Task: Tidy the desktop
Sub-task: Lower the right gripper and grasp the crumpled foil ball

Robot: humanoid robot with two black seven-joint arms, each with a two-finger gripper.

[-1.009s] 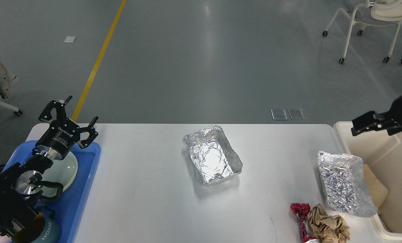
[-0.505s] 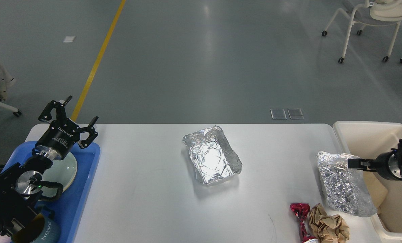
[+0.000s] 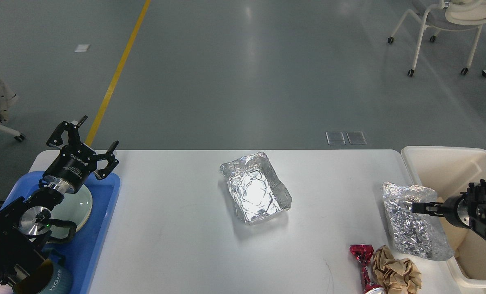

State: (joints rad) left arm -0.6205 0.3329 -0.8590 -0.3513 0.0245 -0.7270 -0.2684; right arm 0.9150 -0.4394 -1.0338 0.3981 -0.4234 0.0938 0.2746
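The desktop (image 3: 177,232) is a wide white-grey tabletop. An open foil tray (image 3: 256,192) lies at its middle. A crumpled foil piece (image 3: 410,232) rests at the right edge, leaning on the cream bin (image 3: 442,163). A red wrapper (image 3: 363,263) and a ball of brown paper (image 3: 398,274) lie at the front right. My right gripper (image 3: 417,207) comes in from the right over the bin, its dark tip above the crumpled foil; its fingers cannot be told apart. My left gripper (image 3: 91,136) stands open and empty above the far end of the blue tray (image 3: 102,228).
The blue tray at the left holds a pale plate (image 3: 79,204) and a blue-grey mug (image 3: 53,281). Something tan lies inside the cream bin (image 3: 451,224). A wheeled chair (image 3: 442,24) stands on the floor far right, beyond the table.
My right arm has dropped from above the bin's far rim down to the crumpled foil, then edged slightly left. The left arm and all items on the desktop stayed put.
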